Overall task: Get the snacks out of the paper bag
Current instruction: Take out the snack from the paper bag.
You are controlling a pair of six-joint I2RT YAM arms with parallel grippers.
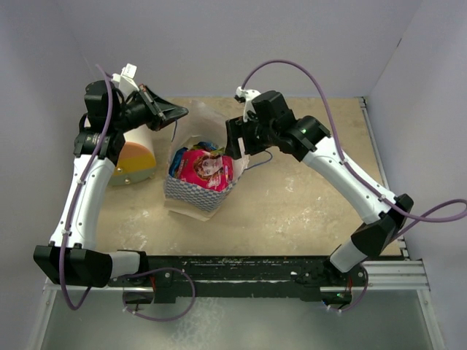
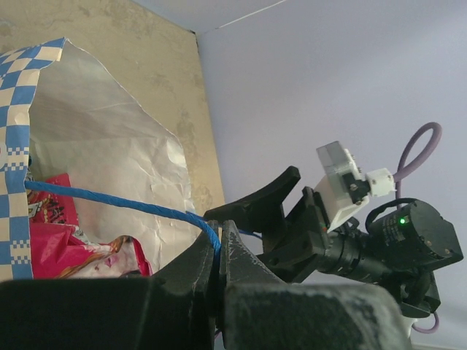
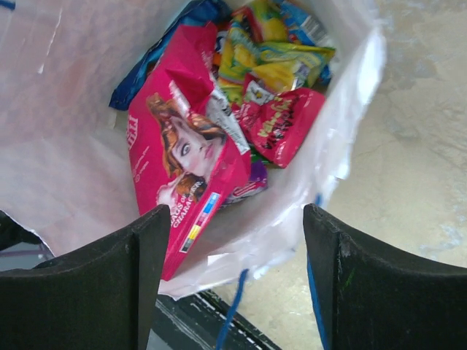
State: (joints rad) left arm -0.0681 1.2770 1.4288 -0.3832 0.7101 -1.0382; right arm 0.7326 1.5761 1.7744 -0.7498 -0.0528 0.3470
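Note:
The blue-and-white checkered paper bag (image 1: 195,195) stands open mid-table. Inside it lie several snacks: a large pink packet (image 3: 182,153) with a face on it, a red one (image 3: 286,124), yellow-green ones (image 3: 271,60), a blue one (image 3: 157,57) and a purple one (image 3: 249,187). The pink packet also shows in the top view (image 1: 203,168). My left gripper (image 2: 217,251) is shut on the bag's blue cord handle (image 2: 109,198), holding it up behind the bag's far left rim. My right gripper (image 3: 237,281) is open and empty, just above the bag's right rim (image 3: 343,138).
A white-and-orange cylinder (image 1: 136,157) lies left of the bag, beside my left arm. The tan tabletop (image 1: 306,208) stretches right of the bag. Pale walls close the back and sides. A black rail (image 1: 233,267) runs along the near edge.

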